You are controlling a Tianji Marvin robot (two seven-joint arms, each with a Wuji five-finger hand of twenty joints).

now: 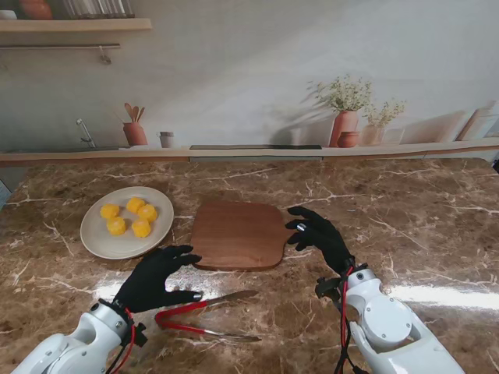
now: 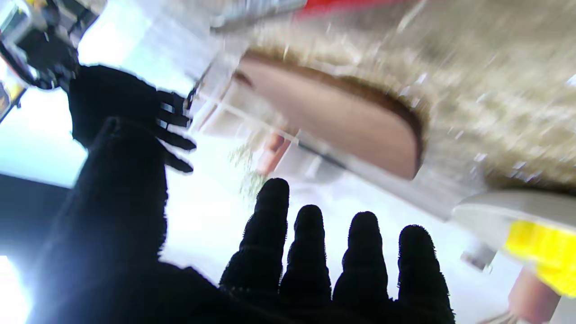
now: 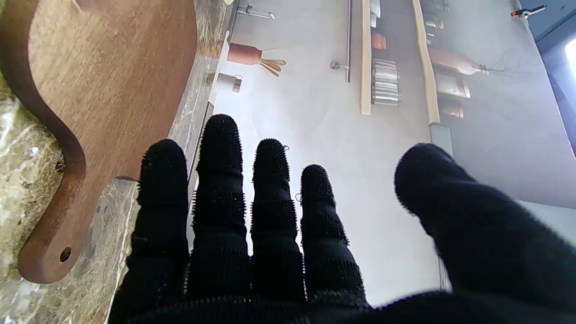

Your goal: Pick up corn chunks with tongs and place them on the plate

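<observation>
Tongs [image 1: 207, 315] lie flat on the marble counter [image 1: 437, 234] nearest to me, red handles joined at the left end and the two bare metal arms spreading rightward to their tips. They look light and springy; the metal arms will likely be slick against gloved fingers, so the red-coated stretch near the hinge seems the better hold, far enough along that a squeeze closes the tips.

Just beyond the hinge end sits the left hand [image 1: 160, 276], fingers spread and holding nothing, thumb near the upper red arm; whether it touches the tongs I cannot tell. To the right, the right hand [image 1: 318, 234] is also spread and empty, by the right edge of the wooden cutting board [image 1: 238, 234], well apart from the tongs.

The board itself looks bare. Farther left, five corn chunks [image 1: 129, 217] already rest together on the plate [image 1: 97, 245]. They seem small, firm and rounded, likely to roll or squirt from smooth tips, so a gentle pinch across the middle would suit. With all visible chunks on the plate, the task looks finished or nearly so.
</observation>
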